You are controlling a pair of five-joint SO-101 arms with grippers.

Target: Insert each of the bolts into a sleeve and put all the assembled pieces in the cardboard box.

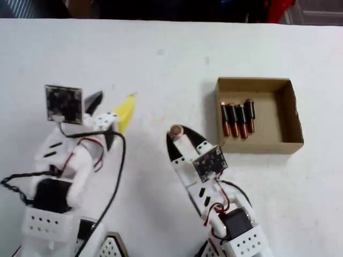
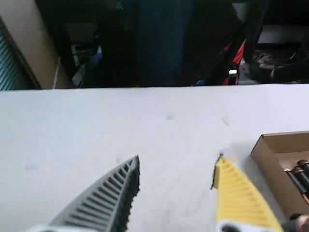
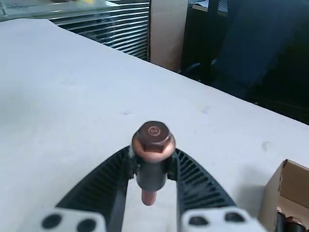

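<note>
Box: the cardboard box (image 1: 270, 112) sits flat on the tabletop (image 1: 161, 53), with its top open and four low walls upright.
Pieces: four assembled pieces (image 1: 237, 119) lie side by side inside the box, close to its left wall and touching one another. Their dark ends point to the far wall and their copper ends to the near wall. The right half of the box floor is bare.
Right gripper: the right gripper (image 1: 179, 140) is just left of the box's near-left corner. It is clamped on a dark sleeve (image 3: 152, 176) with a bolt (image 3: 153, 137) through it. The copper hex head sits at one end of the sleeve and the shank tip pokes out of the other.
Left gripper: the left gripper (image 1: 115, 99) is well left of the box. Its grey and yellow fingers are spread wide with nothing between them, over bare tabletop.
Edges: the tabletop's far edge runs well beyond the box's far wall, with bare white surface between them.
Open room: a narrow gap separates the right gripper from the box's left wall, and a wider bare strip lies between the two grippers.
Surface: white and matte, with a few faint specks.
Room: it is dark past the far edge, with slatted blinds (image 3: 120, 24) to one side.
</note>
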